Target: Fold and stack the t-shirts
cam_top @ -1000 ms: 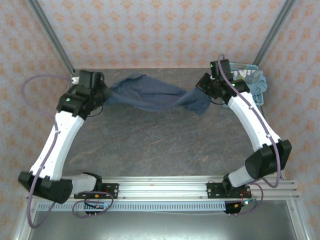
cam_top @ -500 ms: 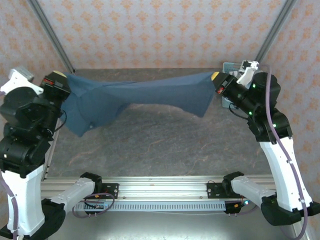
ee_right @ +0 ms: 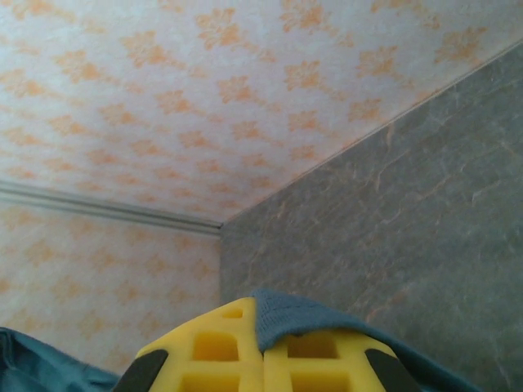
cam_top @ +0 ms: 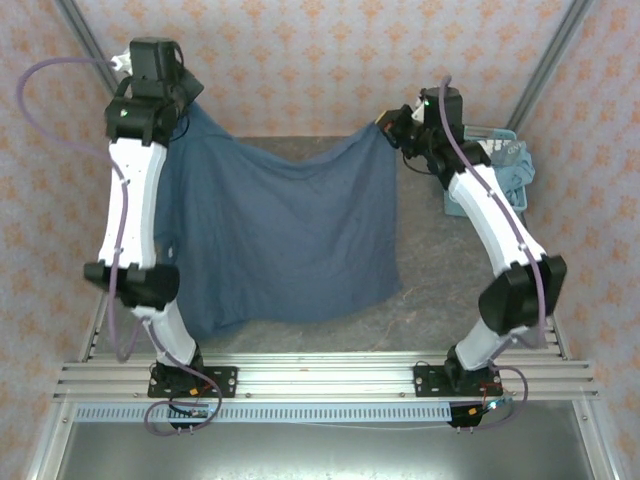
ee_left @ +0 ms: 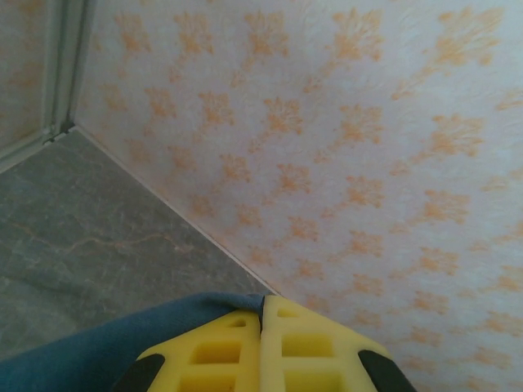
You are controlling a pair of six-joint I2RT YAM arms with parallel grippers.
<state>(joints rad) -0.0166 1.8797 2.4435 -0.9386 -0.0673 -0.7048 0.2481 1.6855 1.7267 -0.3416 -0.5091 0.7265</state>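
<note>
A large, plain dark slate-blue cotton t-shirt (cam_top: 280, 230) hangs spread like a curtain between the two arms, held up above the grey marbled table (cam_top: 450, 280). Its top edge sags in a shallow curve along the far edge of the table, and its lower hem drops toward the near left corner. The left gripper (cam_top: 185, 98) is raised high over the far left corner and holds one upper corner of the cloth. In the left wrist view the left gripper (ee_left: 263, 314) has its yellow fingers (ee_left: 221, 351) pressed together, with the shirt (ee_left: 98, 355) pinched between them and trailing off to one side. The right gripper (cam_top: 392, 125) holds the other upper corner, over the far edge toward the right. In the right wrist view the right gripper (ee_right: 261, 322) also has its yellow fingers (ee_right: 212, 347) shut tight, and a fold of the shirt (ee_right: 286, 314) caught in them lies over one finger. A light-blue plastic lattice basket (cam_top: 500, 150) sits in the far right corner of the table, just behind the right arm, with pale blue fabric (cam_top: 518, 175) spilling over its rim.
</note>
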